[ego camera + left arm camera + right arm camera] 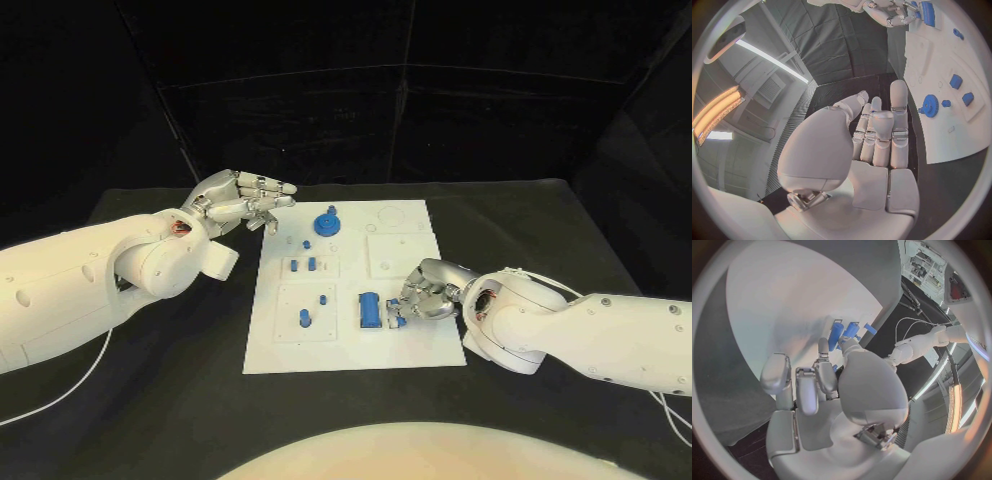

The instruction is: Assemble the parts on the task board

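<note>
The white task board lies in the middle of the black table. A blue gear stands near its far left corner, and the left wrist view shows the gear too. Small blue parts and another sit in recesses on the left side. A larger blue cylinder lies near the board's middle. My right hand hovers over the board right beside it, fingers curled, and pinches a small blue piece between thumb and finger. My left hand hovers off the board's far left corner, fingers straight, holding nothing.
The board's right half has white recesses with no blue parts in them. Black table surrounds the board on all sides. A dark backdrop closes off the far edge.
</note>
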Robot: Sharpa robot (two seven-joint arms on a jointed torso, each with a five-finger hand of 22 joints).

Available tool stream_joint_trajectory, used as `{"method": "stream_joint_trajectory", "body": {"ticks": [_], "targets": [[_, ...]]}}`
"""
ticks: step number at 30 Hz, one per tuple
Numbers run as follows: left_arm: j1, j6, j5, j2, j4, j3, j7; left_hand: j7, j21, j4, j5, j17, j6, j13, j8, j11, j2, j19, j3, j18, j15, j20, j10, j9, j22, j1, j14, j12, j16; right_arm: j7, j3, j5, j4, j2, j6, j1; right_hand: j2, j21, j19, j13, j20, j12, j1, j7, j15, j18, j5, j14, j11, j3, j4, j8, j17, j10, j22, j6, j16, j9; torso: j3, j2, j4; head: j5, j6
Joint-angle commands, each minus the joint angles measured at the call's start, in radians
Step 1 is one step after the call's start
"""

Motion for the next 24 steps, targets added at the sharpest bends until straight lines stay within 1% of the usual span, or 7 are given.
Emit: {"method": "stream_joint_trajectory", "body": {"ticks": [1, 8, 13, 14, 17, 20, 24], "targets": [[0.001, 0.010, 0.004, 0.000, 0.002, 0.001, 0.004, 0.001, -0.003, -0.004, 0.004, -0.002, -0.006, 0.002, 0.004, 0.001, 0.007, -0.001, -0.001, 0.014, -0.001, 0.005, -0.007, 0.001, -0.001, -0.001, -0.005, 0.005, 0.001, -0.034, 0.000, 0.005, -0.002, 0.005, 0.017, 0.001, 0.003, 0.003, 0.001, 0.046, -0.004, 0.006, -0.011, 0.000, -0.008, -0.008, -0.003, 0.090, -0.004, 0.000, 0.005, 0.007, 0.178, 0.006, 0.000, 0.008, 0.003, 0.001, 0.0004, 0.000, -0.0006, 0.001, -0.001], [0.001, 0.011, 0.004, 0.001, 0.001, 0.001, 0.003, 0.001, -0.003, -0.004, 0.004, -0.002, -0.006, 0.002, 0.004, 0.001, 0.007, -0.001, -0.001, 0.014, -0.001, 0.005, -0.007, 0.001, -0.001, -0.001, -0.005, 0.005, 0.001, -0.038, 0.000, 0.005, -0.006, 0.017, 0.012, 0.001, 0.004, 0.003, 0.001, 0.045, -0.004, 0.005, -0.013, 0.000, -0.008, -0.008, -0.003, 0.090, -0.004, -0.001, 0.006, 0.008, 0.177, 0.006, 0.001, 0.009, 0.002, 0.002, 0.0005, -0.001, -0.0002, 0.001, -0.001], [0.001, 0.011, 0.004, 0.002, 0.000, 0.001, 0.003, 0.001, -0.003, -0.004, 0.004, -0.002, -0.006, 0.002, 0.004, 0.001, 0.007, -0.001, -0.001, 0.014, -0.001, 0.005, -0.007, 0.001, -0.001, -0.001, -0.005, 0.005, 0.001, -0.039, 0.000, 0.005, -0.008, 0.021, 0.011, 0.001, 0.000, 0.002, 0.001, 0.047, -0.006, 0.007, -0.035, 0.000, -0.009, -0.009, -0.006, 0.090, -0.004, -0.018, 0.020, 0.011, 0.177, 0.008, 0.001, 0.010, 0.002, 0.006, 0.0006, 0.000, 0.0001, 0.002, -0.001], [0.001, 0.012, 0.004, 0.002, 0.000, 0.001, 0.003, 0.001, -0.003, -0.004, 0.004, -0.002, -0.006, 0.002, 0.004, 0.001, 0.007, -0.001, -0.001, 0.014, -0.001, 0.005, -0.007, 0.001, -0.001, -0.001, -0.005, 0.005, 0.001, -0.039, 0.000, 0.005, -0.008, 0.021, 0.010, 0.001, -0.001, 0.002, 0.001, 0.047, -0.006, 0.007, -0.044, 0.000, -0.009, -0.009, -0.017, 0.090, -0.004, -0.026, 0.026, 0.012, 0.177, 0.009, 0.001, 0.010, 0.002, 0.007, 0.0006, 0.000, -0.0002, 0.002, -0.001], [0.001, 0.012, 0.004, 0.002, 0.000, 0.001, 0.002, 0.001, -0.003, -0.004, 0.004, -0.002, -0.006, 0.002, 0.004, 0.001, 0.007, -0.001, -0.001, 0.014, -0.001, 0.005, -0.007, 0.001, -0.001, -0.001, -0.005, 0.005, 0.001, -0.039, 0.000, 0.005, -0.010, 0.023, 0.010, 0.001, 0.001, 0.001, 0.001, 0.048, -0.006, 0.007, -0.069, 0.001, -0.009, -0.009, -0.070, 0.090, -0.003, -0.050, 0.044, 0.014, 0.177, 0.010, 0.000, 0.011, 0.002, 0.011, 0.0004, 0.000, -0.0007, 0.002, -0.001], [0.001, 0.013, 0.004, 0.002, 0.000, 0.001, 0.002, 0.001, -0.003, -0.004, 0.004, -0.002, -0.006, 0.002, 0.004, 0.001, 0.007, -0.001, -0.001, 0.014, -0.001, 0.005, -0.007, 0.001, -0.001, -0.001, -0.005, 0.005, 0.001, -0.039, 0.000, 0.005, -0.011, 0.024, 0.008, 0.001, 0.009, 0.001, 0.002, 0.048, -0.006, 0.007, -0.090, 0.001, -0.008, -0.009, -0.155, 0.090, -0.003, -0.080, 0.059, 0.016, 0.177, 0.010, 0.001, 0.010, 0.002, 0.015, 0.0000, 0.000, -0.0008, 0.000, -0.001], [0.001, 0.013, 0.004, 0.002, 0.000, 0.001, 0.001, 0.001, -0.003, -0.004, 0.004, -0.002, -0.006, 0.002, 0.004, 0.001, 0.007, -0.001, -0.001, 0.014, -0.001, 0.005, -0.007, 0.001, -0.001, -0.001, -0.005, 0.005, 0.001, -0.038, 0.000, 0.005, -0.013, 0.024, 0.001, 0.001, 0.028, 0.000, 0.002, 0.050, -0.006, 0.007, -0.126, 0.001, -0.008, -0.009, -0.283, 0.090, -0.003, -0.129, 0.063, 0.020, 0.177, 0.010, 0.001, 0.007, 0.001, 0.021, 0.0003, 0.000, -0.0006, 0.000, -0.001]]}}
